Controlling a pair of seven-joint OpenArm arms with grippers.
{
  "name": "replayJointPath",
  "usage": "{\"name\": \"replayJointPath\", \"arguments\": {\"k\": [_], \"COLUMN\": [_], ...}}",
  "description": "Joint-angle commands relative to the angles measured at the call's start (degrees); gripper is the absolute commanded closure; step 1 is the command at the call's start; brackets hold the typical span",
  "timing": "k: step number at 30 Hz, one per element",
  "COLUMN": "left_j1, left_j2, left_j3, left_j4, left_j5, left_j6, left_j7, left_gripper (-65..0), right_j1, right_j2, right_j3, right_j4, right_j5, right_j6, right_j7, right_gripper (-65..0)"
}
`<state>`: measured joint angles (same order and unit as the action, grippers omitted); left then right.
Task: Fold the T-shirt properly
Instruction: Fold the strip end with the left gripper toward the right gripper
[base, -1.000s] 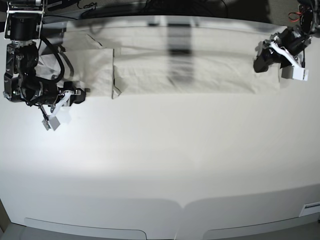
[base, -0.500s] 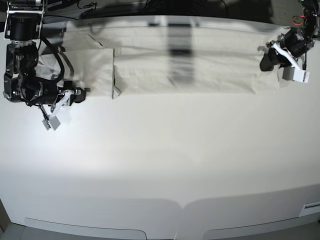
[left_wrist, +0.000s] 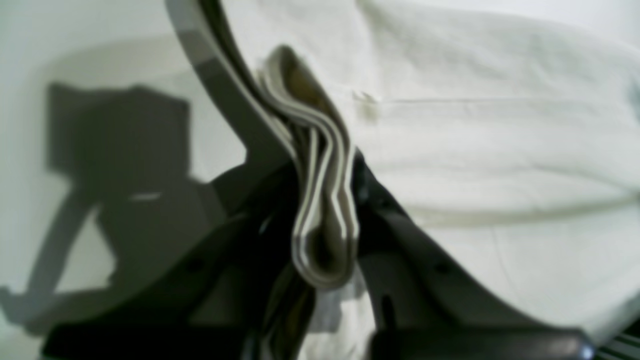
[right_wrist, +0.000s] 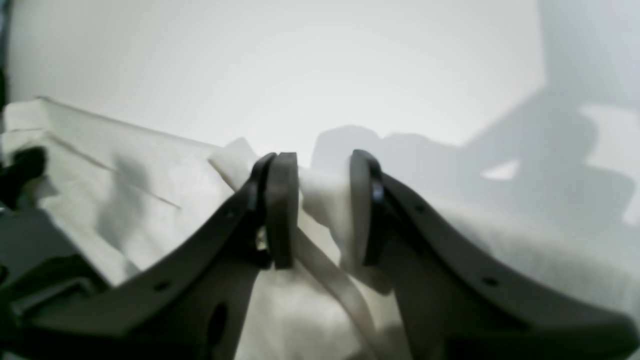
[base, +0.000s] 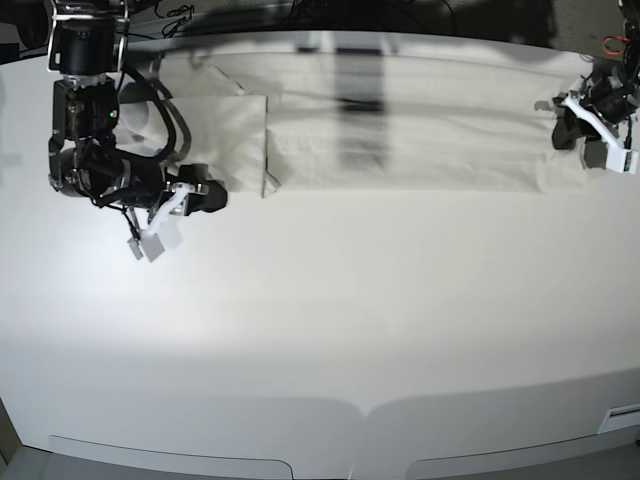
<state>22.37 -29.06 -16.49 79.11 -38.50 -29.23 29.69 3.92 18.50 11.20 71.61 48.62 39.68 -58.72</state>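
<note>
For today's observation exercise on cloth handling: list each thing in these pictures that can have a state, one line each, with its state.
T-shirt: folded into a long band lying across the table's far side, one end gripped.
Left gripper: shut on the T-shirt, several layers bunched between its fingers.
Right gripper: part open at the T-shirt's edge.
Table: white, carrying the T-shirt.

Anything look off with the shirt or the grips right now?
Nothing damaged. The T-shirt lies stretched in a long band along the table's far edge. The left gripper pinches several bunched layers of fabric rather than one edge, and the right gripper holds nothing, so the corners may not align.
</note>
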Motion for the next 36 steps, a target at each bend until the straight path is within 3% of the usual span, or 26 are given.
{"name": "replayJointPath", "arguments": {"k": [1,7,11,15,19,22,25,30,34,36], "left_j1": [0.20,0.15,-0.35,-2.91,-3.54,-2.99,-1.55,2.71,4.76,6.12], "left_j2": [-1.86,-7.41,-10.88,-12.28,-12.13,-11.10,-8.52,-1.79,2.73,4.61], "left_j3": [-0.39,-0.39,-0.39,-0.39,-0.39,-0.39,-0.39,-0.39,-0.37,-0.33], "left_j4": [0.31,-1.95,-8.44,-13.92,-10.32,-3.41,4.42,18.75,29.05,33.07], "left_j5": [1.01,1.07,1.05,0.72,-5.05,-8.02,-9.64,-6.67,-2.86,-3.06], "left_j6": [1.40,4.85,4.83,4.83,2.75,2.97,5.55,9.16,14.43,14.95], "left_j7": [0.20,-2.36,-5.14,-5.07,-0.55,5.35,9.66,9.73,9.77,9.70], "left_gripper": [0.0,0.0,0.0,0.0,0.0,0.0,0.0,0.0,0.0,0.0], "right_j1": [0.96,0.96,0.98,1.01,1.01,1.03,1.03,1.14,1.14,1.14], "right_j2": [-0.07,-4.87,-6.36,-7.10,-7.56,-7.52,-7.54,-7.54,-7.54,-7.54], "right_j3": [0.31,0.31,0.31,0.31,0.31,0.31,0.31,0.31,0.31,0.31], "right_j4": [0.76,0.76,0.76,0.76,0.79,0.79,0.79,0.79,0.79,0.79], "right_j5": [1.29,0.83,0.85,0.81,-2.03,-4.24,-5.18,-5.16,-5.18,-5.18], "right_j6": [0.32,0.32,0.32,0.32,0.32,0.32,0.32,0.32,0.32,0.32], "right_j7": [0.76,0.76,0.72,0.72,1.09,1.33,1.92,2.01,1.88,1.88], "right_gripper": [-18.9,-18.9,-18.9,-18.9,-18.9,-18.9,-18.9,-18.9,-18.9,-18.9]}}
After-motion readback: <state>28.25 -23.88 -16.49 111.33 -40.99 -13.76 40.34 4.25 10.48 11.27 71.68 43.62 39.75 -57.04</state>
